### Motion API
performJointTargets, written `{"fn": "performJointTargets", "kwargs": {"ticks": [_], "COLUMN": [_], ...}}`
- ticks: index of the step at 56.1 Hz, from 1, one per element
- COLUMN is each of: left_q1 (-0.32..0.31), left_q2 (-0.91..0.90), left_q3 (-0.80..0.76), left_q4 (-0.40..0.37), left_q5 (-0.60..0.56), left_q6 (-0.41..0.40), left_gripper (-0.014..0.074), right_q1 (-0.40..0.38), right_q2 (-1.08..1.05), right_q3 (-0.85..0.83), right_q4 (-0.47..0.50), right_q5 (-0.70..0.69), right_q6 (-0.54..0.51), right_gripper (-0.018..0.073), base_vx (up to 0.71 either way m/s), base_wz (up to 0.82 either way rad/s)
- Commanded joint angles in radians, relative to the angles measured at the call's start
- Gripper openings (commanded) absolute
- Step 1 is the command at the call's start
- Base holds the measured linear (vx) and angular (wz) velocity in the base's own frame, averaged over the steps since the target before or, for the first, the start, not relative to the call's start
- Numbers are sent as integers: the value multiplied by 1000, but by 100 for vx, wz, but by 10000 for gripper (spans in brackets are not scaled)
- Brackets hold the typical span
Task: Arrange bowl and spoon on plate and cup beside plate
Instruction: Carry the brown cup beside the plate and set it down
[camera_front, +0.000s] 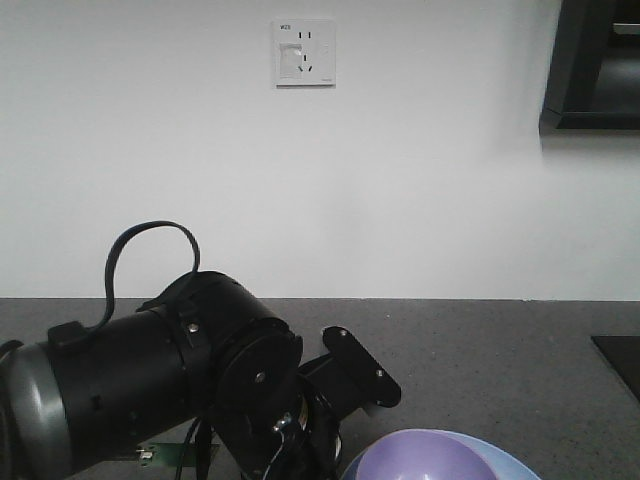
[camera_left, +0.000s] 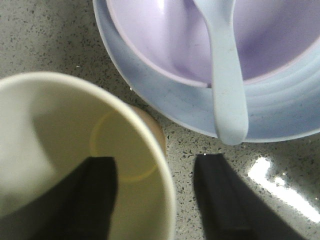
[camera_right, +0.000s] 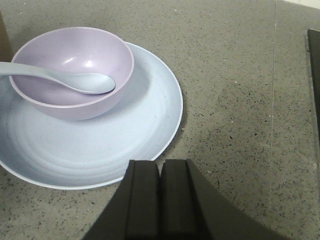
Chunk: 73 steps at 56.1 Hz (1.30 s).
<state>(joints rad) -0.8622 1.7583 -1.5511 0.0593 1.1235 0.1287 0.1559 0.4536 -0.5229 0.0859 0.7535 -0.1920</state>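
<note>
The lavender bowl (camera_right: 70, 107) sits on the left part of the pale blue plate (camera_right: 100, 150). The white spoon (camera_right: 65, 80) lies in the bowl, its handle sticking out over the rim (camera_left: 227, 75). In the left wrist view the cup (camera_left: 60, 125) stands upright on the counter, close beside the plate (camera_left: 165, 95). My left gripper (camera_left: 156, 160) is open and straddles the cup's wall, one finger inside the cup and the other outside, clear of the rim. My right gripper (camera_right: 160, 162) is shut on nothing, at the plate's near edge.
The counter is speckled grey stone (camera_right: 235, 100). A dark flat object (camera_front: 620, 365) lies at its right edge. Behind is a white wall with a socket (camera_front: 304, 52) and a dark frame (camera_front: 595, 65) at top right. My left arm (camera_front: 150, 380) fills the front view's lower left.
</note>
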Motion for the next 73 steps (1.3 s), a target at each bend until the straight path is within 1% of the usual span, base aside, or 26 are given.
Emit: {"fn": "performJointTargets", "kwargs": {"ticks": [1, 7, 13, 17, 20, 23, 26, 31, 36, 38, 42, 49, 56, 64, 69, 73], "left_q1": [-2, -2, -2, -2, -2, -2, -2, -2, -2, -2, -2, -2, -2, -2, -2, -2], "left_q2": [-60, -78, -101, -120, -139, -158, -185, -242, -314, -347, -424, -604, -837, -1087, -1233, -1319], "left_q3": [-32, -39, -76, -123, -158, -188, -217, -242, -223, -204, -134, 101, 434, 767, 933, 1018], "left_q4": [4, 9, 12, 18, 32, 39, 54, 79, 100, 107, 111, 106, 107, 107, 107, 107], "left_q5": [-23, -24, -1, 22, 37, 45, 45, 32, -8, -29, -96, -267, -445, -634, -764, -841], "left_q6": [-10, -10, -10, -9, -9, -9, -10, -10, -10, -12, -22, -52, -154, -297, -359, -377], "left_gripper": [536, 535, 528, 507, 476, 427, 356, 202, -10, -9, -7, -3, -3, -3, -3, -3], "right_q1": [-2, -2, -2, -2, -2, -2, -2, -2, -2, -2, -2, -2, -2, -2, -2, -2], "right_q2": [8, 8, 8, 8, 8, 8, 8, 8, 8, 8, 8, -16, -109, -255, -322, -355], "right_q3": [-24, -24, -24, -24, -24, -24, -24, -24, -24, -24, -24, -24, -24, -20, 9, 38], "right_q4": [-2, -2, -2, -2, -2, -2, -2, -2, -2, -2, 1, 12, 29, 55, 62, 58], "right_q5": [-70, -70, -72, -72, -72, -72, -72, -72, -72, -72, -72, -80, -115, -124, -133, -145], "right_q6": [-5, -5, -5, -5, -5, -5, -5, -5, -5, -5, -5, -9, -21, -67, -75, -80], "right_gripper": [-11, -11, -11, -11, -11, -10, -10, -10, -10, -10, -10, -8, -8, -8, -8, -8], "base_vx": [0, 0, 0, 0, 0, 0, 0, 0, 0, 0, 0, 0, 0, 0, 0, 0], "base_wz": [0, 0, 0, 0, 0, 0, 0, 0, 0, 0, 0, 0, 0, 0, 0, 0]}}
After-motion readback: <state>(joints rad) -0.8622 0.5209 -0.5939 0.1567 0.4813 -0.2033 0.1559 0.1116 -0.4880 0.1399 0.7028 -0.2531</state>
